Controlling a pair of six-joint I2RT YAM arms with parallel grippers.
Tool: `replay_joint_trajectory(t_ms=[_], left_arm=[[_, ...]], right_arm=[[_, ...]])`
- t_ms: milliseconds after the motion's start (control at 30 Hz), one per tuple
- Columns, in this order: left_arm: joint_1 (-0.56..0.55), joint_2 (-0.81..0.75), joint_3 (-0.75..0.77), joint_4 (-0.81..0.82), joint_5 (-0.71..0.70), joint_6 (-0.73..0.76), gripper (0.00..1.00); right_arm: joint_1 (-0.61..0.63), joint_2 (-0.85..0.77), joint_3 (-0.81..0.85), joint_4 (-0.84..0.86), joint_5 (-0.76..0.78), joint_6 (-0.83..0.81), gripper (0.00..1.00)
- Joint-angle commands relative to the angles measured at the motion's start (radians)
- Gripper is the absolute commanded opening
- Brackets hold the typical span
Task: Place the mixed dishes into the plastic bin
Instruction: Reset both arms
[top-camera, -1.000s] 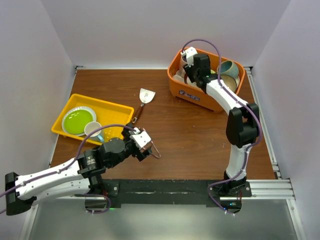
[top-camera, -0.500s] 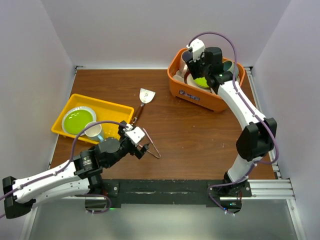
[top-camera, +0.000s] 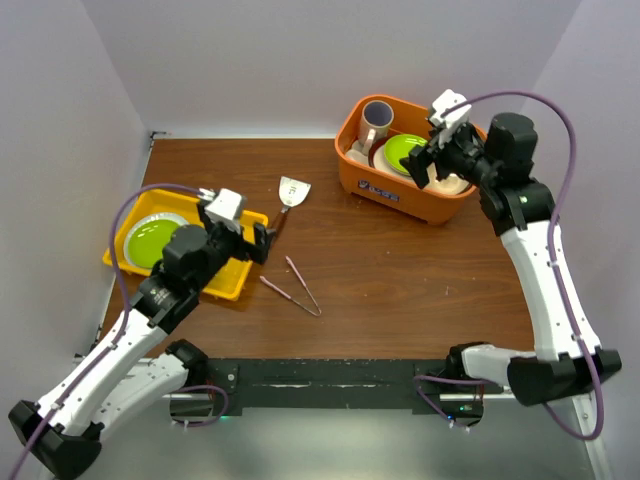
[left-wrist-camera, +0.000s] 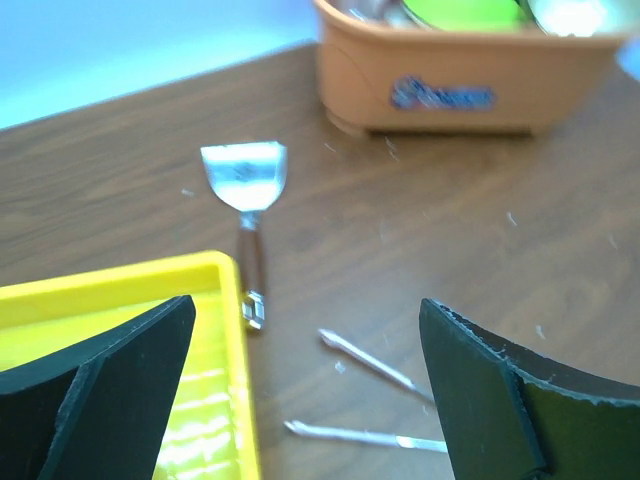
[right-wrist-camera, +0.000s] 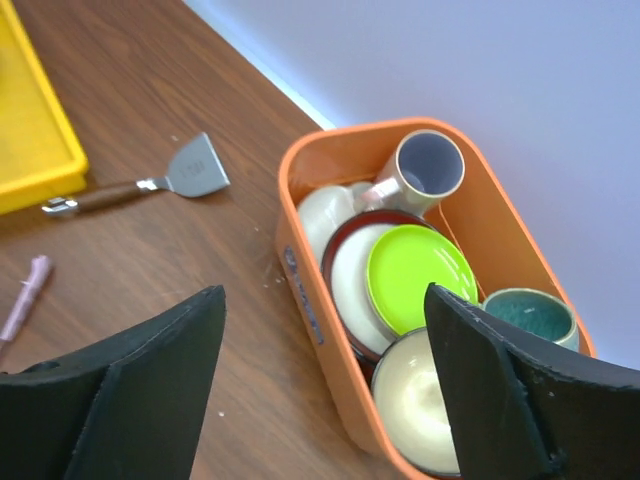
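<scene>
Deep orange plastic bin (top-camera: 393, 192) at one o'clock on the worktop (top-camera: 400, 275) — blue print on its sticker (left-wrist-camera: 441, 95) too blurred to read. The lime-green round plate (right-wrist-camera: 420, 275) now lies inside; right gripper (top-camera: 432, 163) has lifted clear, jaws wide, empty. Left gripper (top-camera: 262, 240), jaws wide, has swung towards eleven o'clock.

The brown wooden counter (top-camera: 400, 270) has four things on it. A deep orange bin (top-camera: 400, 195) sits at the far right, and a flat yellow tray (top-camera: 232, 282) sits at the left. Between them lie a metal spatula (top-camera: 291, 192), its handle end just beside the tray's corner, and thin pink tongs (top-camera: 303, 285), spread in a V.
</scene>
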Motion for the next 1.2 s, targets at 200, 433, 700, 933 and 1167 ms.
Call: replay_joint_trajectory(t_ms=[200,433,700,933,1167], left_arm=[[0.275,0.123,0.290,-0.107,0.212,-0.197,1.00],[0.277,0.123,0.466,-0.225,0.142,-0.182,1.00],[0.277,0.094,0.541,-0.309,0.100,-0.159,1.00],[0.277,0.067,0.534,-0.315,0.118,-0.166,1.00],[0.277,0.047,0.537,-0.289,0.151,-0.200,1.00]], right_arm=[[-0.072,-0.190,-0.113,-0.038,-0.021,0.127,0.98],[-0.082,-0.230,-0.107,-0.059,0.037,0.240,0.98],[-0.083,-0.233,-0.025,-0.061,0.238,0.428,0.98],[-0.085,-0.258,0.000,-0.078,0.309,0.483,0.98],[-0.097,-0.287,-0.006,-0.079,0.304,0.487,0.98]])
